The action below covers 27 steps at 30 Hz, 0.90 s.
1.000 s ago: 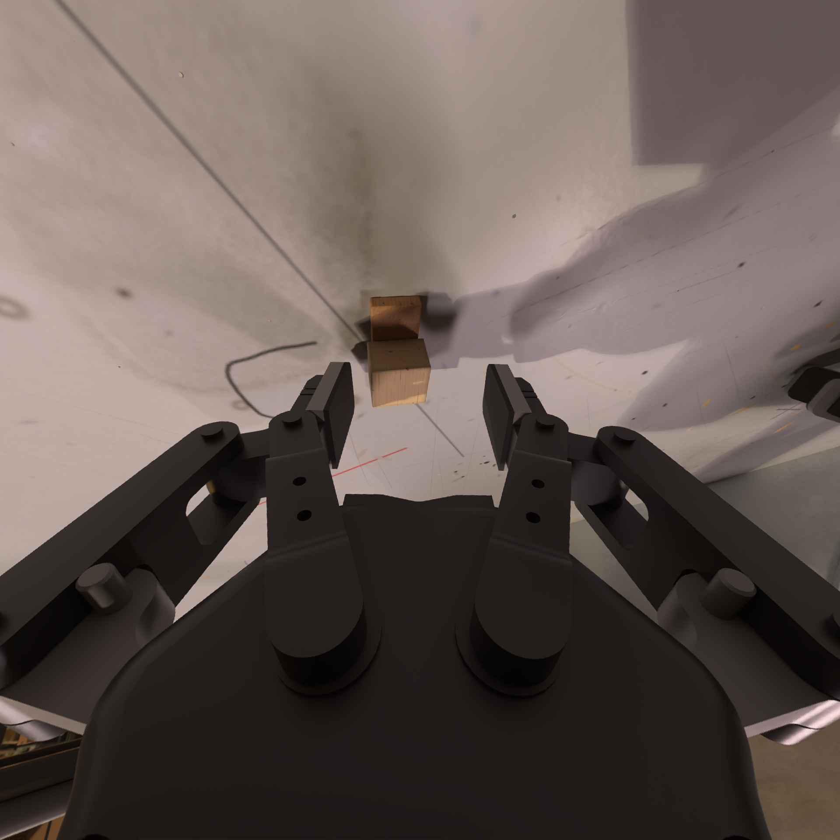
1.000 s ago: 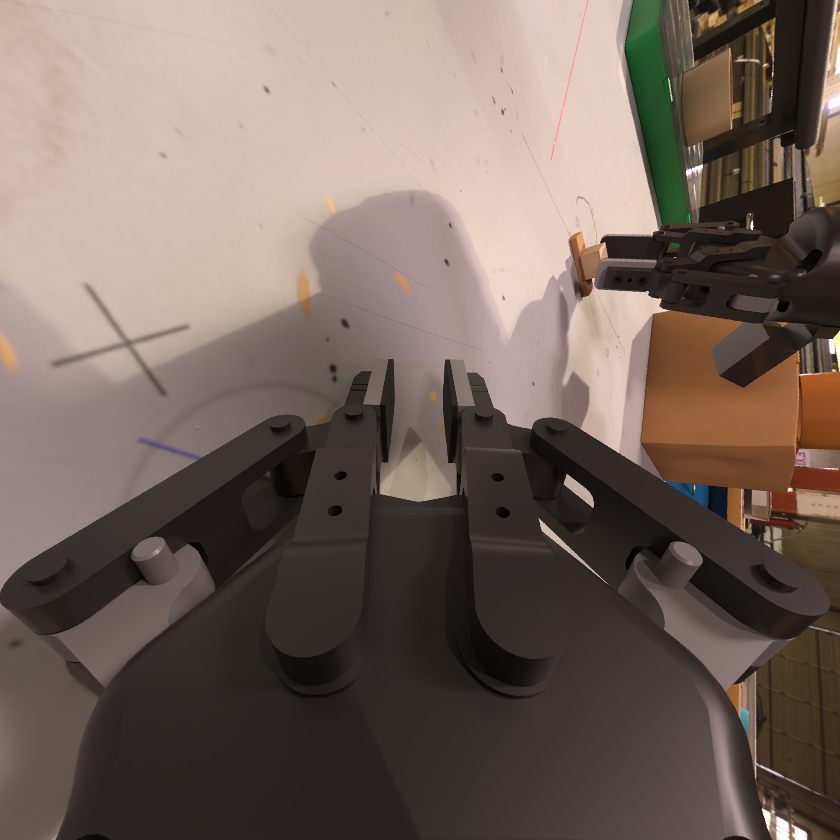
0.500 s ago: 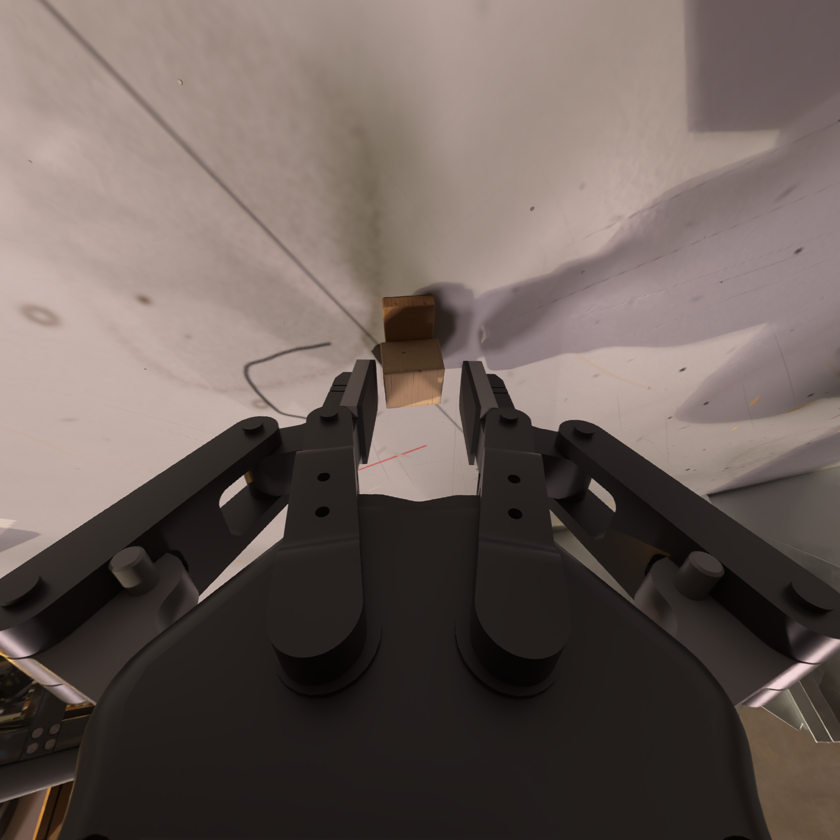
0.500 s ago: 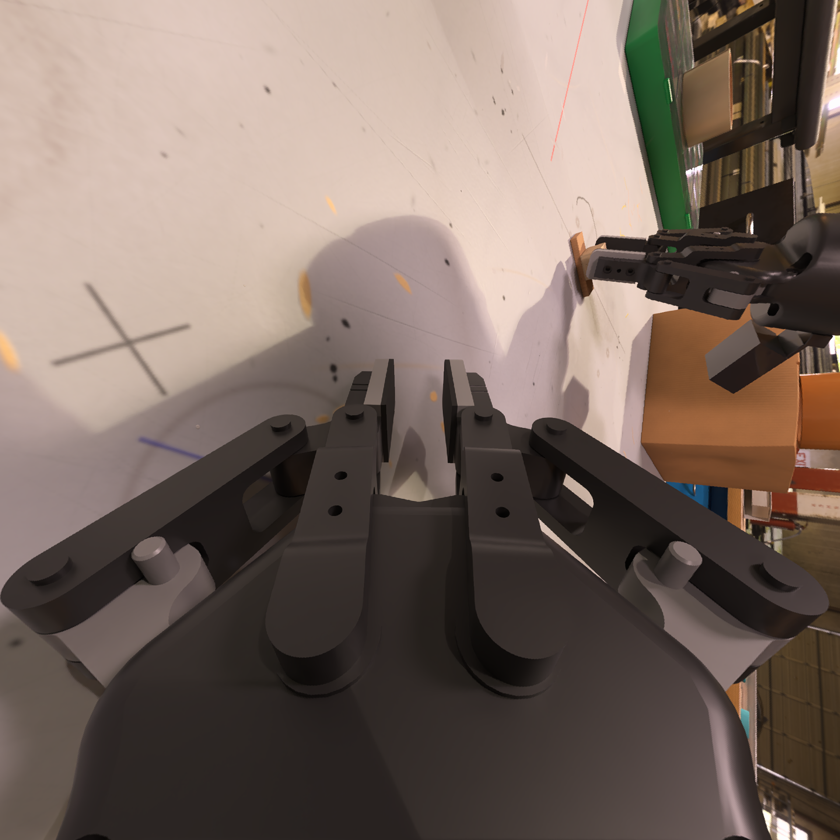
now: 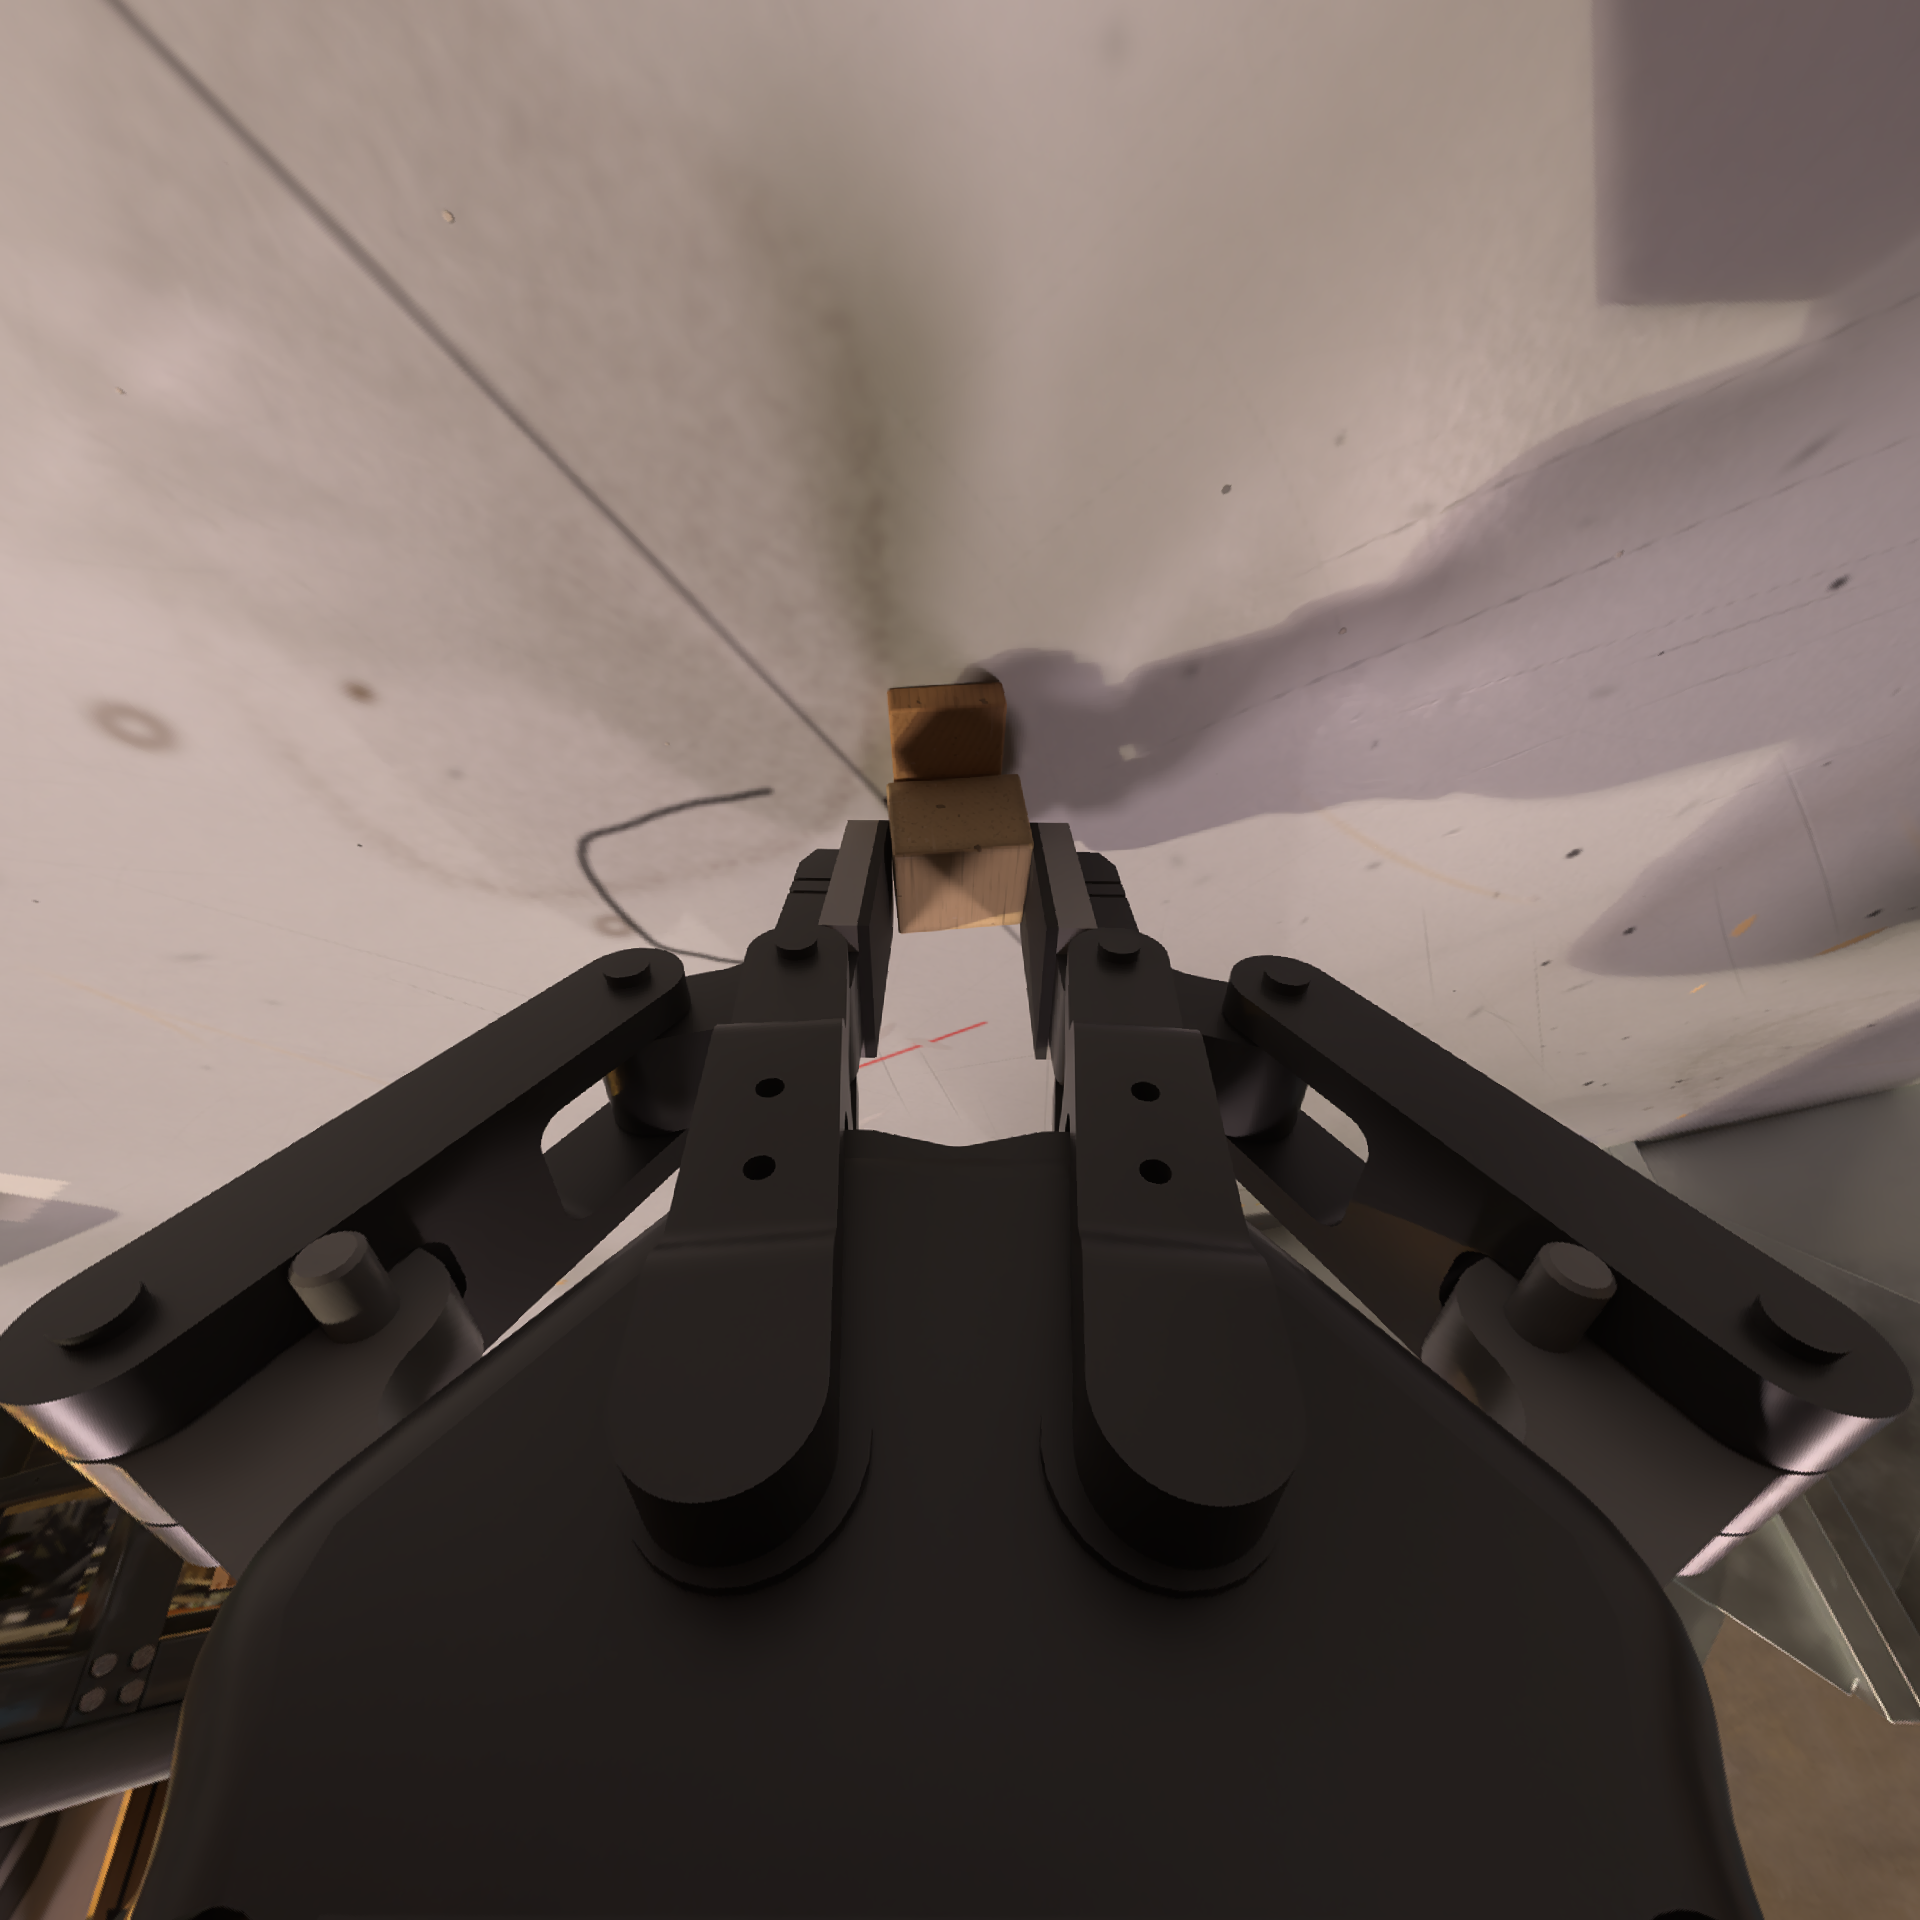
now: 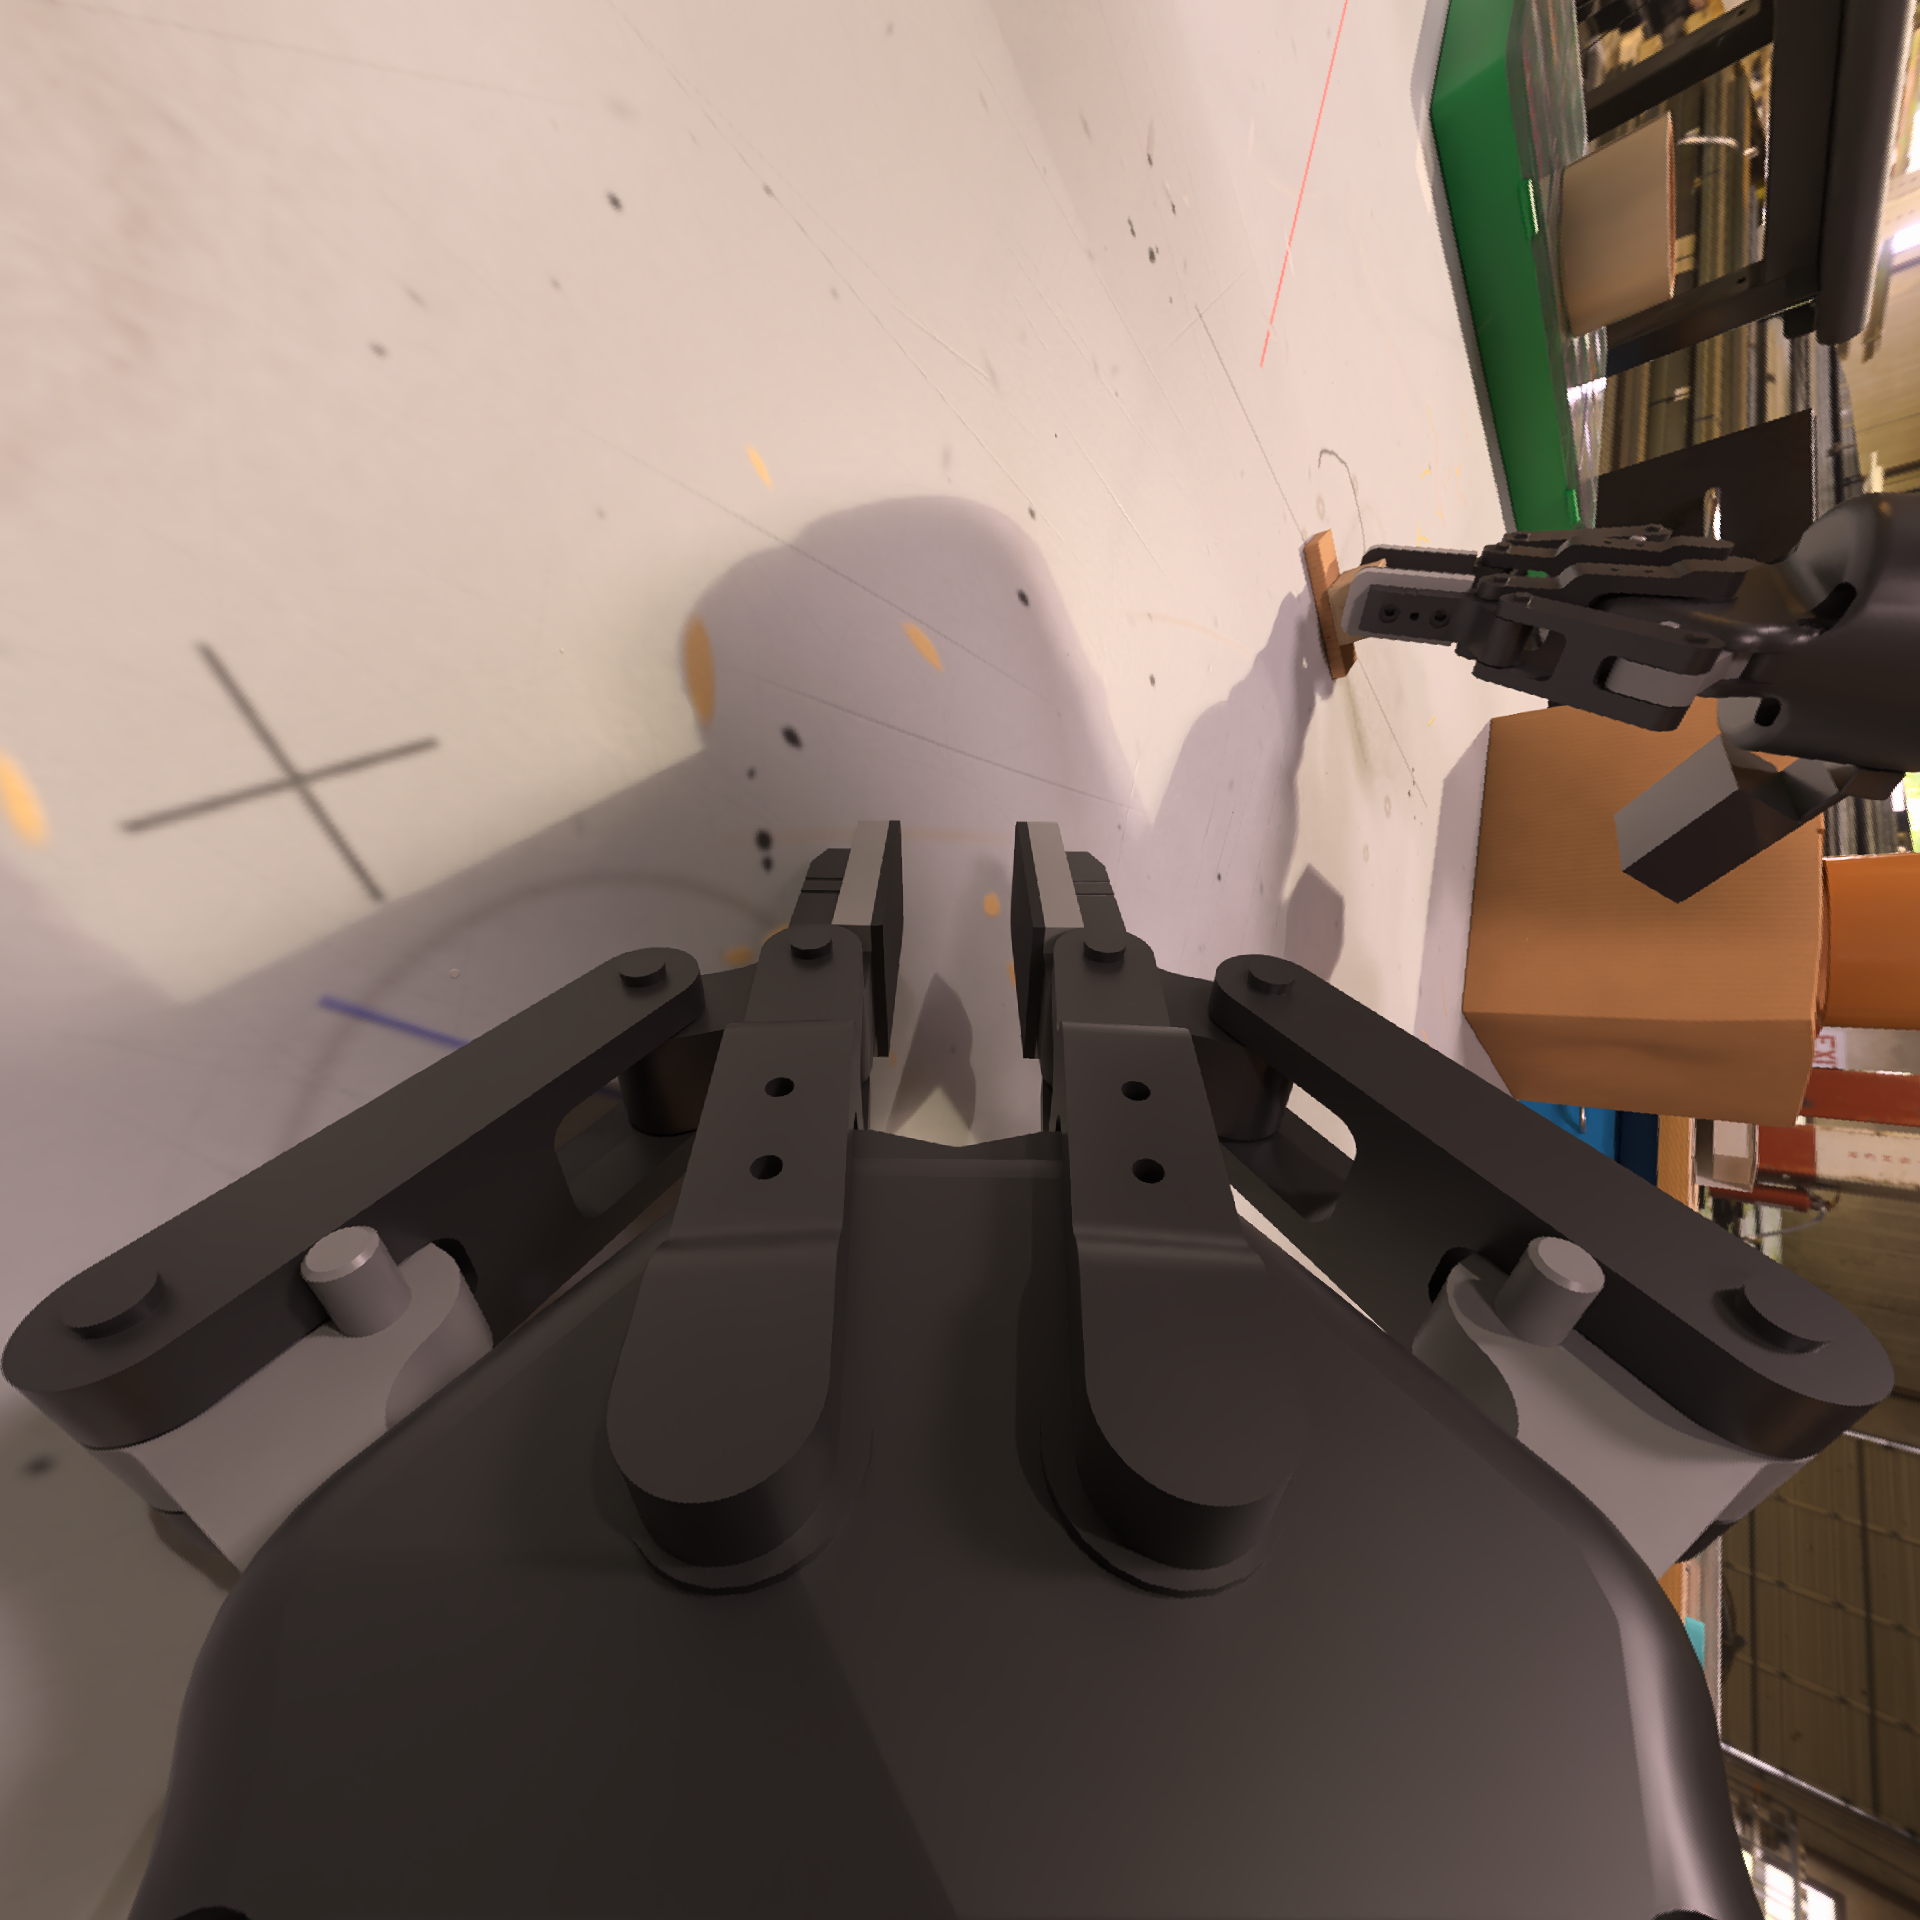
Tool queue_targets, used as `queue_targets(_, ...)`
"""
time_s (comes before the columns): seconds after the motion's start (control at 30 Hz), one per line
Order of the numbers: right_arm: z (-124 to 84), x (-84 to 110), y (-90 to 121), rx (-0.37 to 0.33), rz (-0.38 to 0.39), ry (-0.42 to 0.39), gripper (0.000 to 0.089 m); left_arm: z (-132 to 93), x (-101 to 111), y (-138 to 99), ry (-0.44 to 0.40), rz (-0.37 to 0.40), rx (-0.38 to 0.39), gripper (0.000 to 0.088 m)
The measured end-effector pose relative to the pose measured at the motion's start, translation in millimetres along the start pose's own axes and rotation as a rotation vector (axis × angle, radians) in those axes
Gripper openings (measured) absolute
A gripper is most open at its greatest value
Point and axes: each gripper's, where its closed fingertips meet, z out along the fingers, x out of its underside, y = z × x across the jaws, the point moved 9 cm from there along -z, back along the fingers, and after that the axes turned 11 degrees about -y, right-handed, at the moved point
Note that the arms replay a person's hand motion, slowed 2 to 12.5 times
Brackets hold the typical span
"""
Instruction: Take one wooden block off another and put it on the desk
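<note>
Fingers of my left end effector [image 5: 961, 883] sit on either side of the upper wooden block [image 5: 958, 868], their pads flush against its 2 opposite faces as far as the left wrist view shows, so I judge it clamped on that block. The lower wooden block [image 5: 945, 732] lies flat on the tabletop [image 5: 416, 520] directly beneath, and the 2 look in contact, the upper 1 not yet lifted clear.

Doing this step well, in my judgement, means drawing the block straight away from the 1 below, along my finger axis, with no sideways drag that could slide the lower block. The grip sits toward the fingertips, so I would keep the squeeze steady and avoid any twist. Once the 2 are well apart, I would carry the block to bare tabletop beside the stack and lower it flat before letting go.

My right end effector [image 6: 954, 914] hangs over the tabletop well apart from the blocks, fingers partly parted with nothing between them. From there the left end effector shows at the stack, near a cardboard box [image 6: 1621, 977].
</note>
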Motion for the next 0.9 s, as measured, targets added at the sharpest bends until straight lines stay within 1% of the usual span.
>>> queue_targets(0.53, 0, -0.1, 0, 0.0, 0.0, 0.002, 0.0192, -9, -8, 10, -0.081, -0.009, -0.047, 0.0228)
queue_targets(0.9, 0, -0.2, 0, 0.0, -0.001, 0.002, 0.0192, -16, -12, 19, -0.126, -0.03, -0.036, 0.0228)
